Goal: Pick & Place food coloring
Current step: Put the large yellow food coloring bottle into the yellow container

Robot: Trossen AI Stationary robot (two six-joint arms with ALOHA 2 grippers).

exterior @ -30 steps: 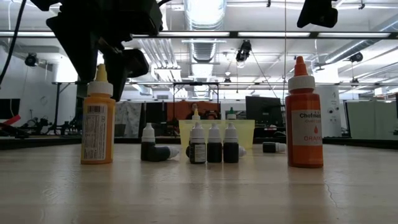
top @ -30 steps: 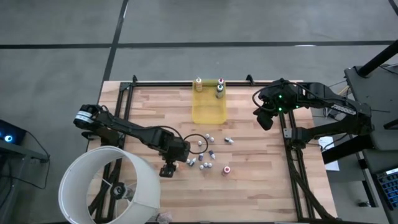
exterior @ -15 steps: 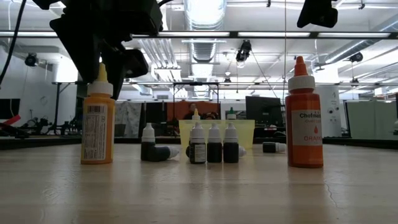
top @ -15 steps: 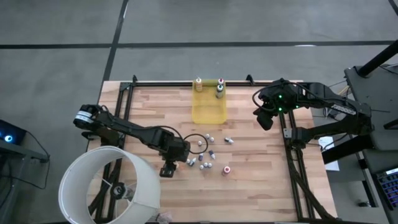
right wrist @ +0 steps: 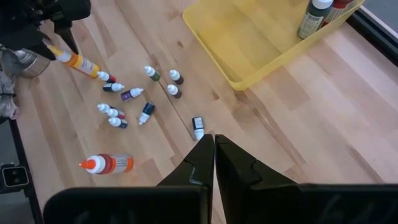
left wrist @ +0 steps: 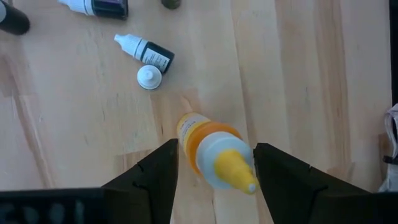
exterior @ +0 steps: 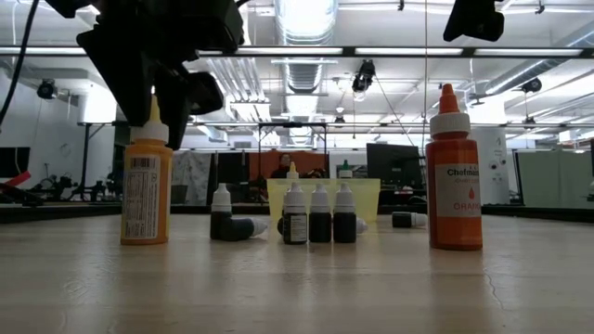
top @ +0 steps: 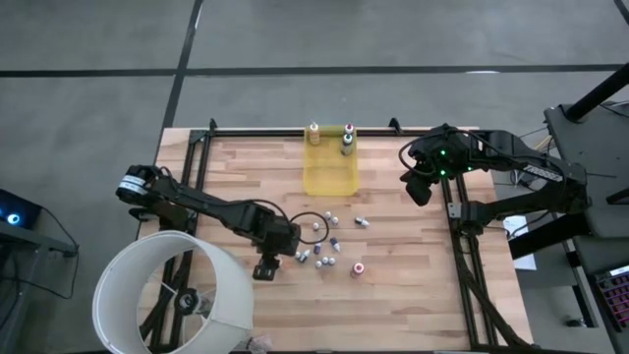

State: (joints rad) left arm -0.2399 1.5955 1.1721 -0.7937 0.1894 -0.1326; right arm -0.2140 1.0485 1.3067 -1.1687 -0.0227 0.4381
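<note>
An orange-yellow food coloring bottle (exterior: 146, 186) with a white collar and yellow nozzle stands upright on the wooden table, on its base. My left gripper (left wrist: 216, 146) is over it, open around its top. In the high view the gripper (top: 263, 265) hides the bottle. Several tiny food coloring bottles (top: 319, 251) stand or lie to the bottle's right. A bigger orange bottle (exterior: 454, 176) stands near them. My right gripper (top: 421, 187) hangs shut above the table's right side, touching nothing. My left gripper has the bottle's white collar (left wrist: 214, 163) and nozzle between its two fingers (left wrist: 166, 168), one on each side. The fingers come steeply from above. The bottle stays upright with its base (exterior: 144, 239) on the table.
A translucent yellow tray (top: 329, 177) sits at the far middle with three bottles (top: 346, 143) at its far end. A black cable loop of my left arm hangs by the small bottles. A large white round shade (top: 172, 295) overlaps the table's near left corner.
My left gripper's fingers have drawn in around the top of the orange-yellow bottle. The hand itself has stayed in place. The bottle has not moved.
</note>
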